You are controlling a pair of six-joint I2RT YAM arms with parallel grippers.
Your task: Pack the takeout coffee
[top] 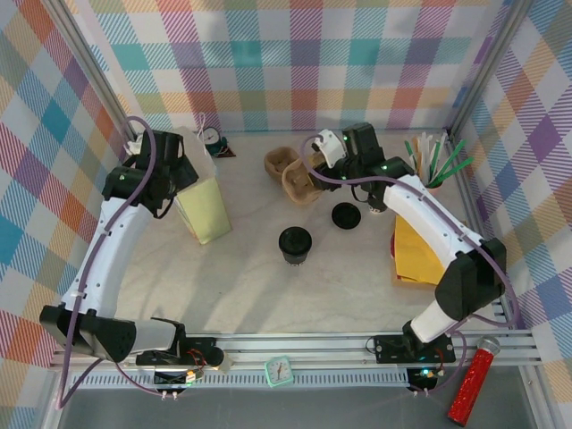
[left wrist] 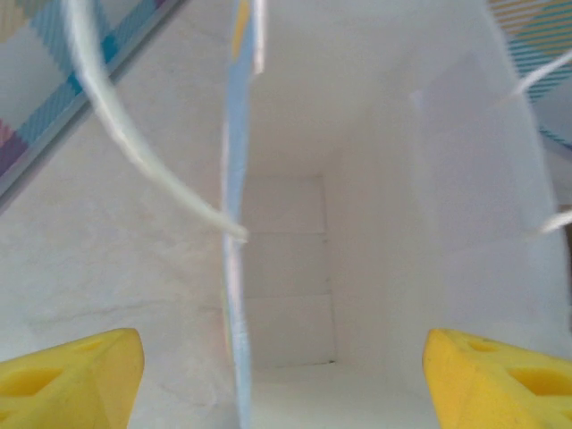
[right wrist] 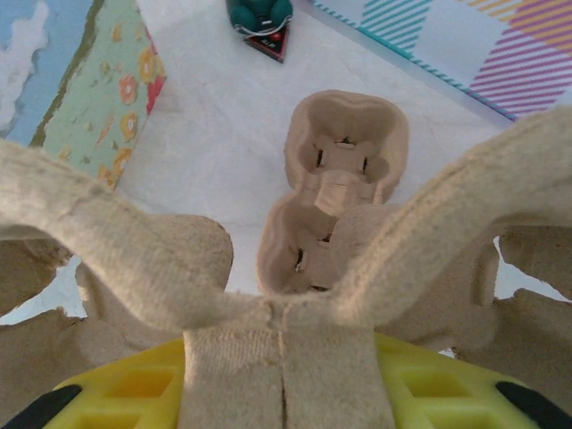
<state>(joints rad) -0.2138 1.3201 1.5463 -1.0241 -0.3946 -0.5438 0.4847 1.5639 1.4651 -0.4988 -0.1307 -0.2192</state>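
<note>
Pulp carrier (right wrist: 134, 241) clamped in right claw (right wrist: 284, 398); left claw (left wrist: 286, 375) wide open at bag (left wrist: 375, 223) mouth; lidded coffee (top: 295, 242) mid-table.

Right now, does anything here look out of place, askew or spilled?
No spill. A loose black lid lies on the table right of the takeout coffee, on no cup. A red glitter tube lies off the table on the front rail.
</note>
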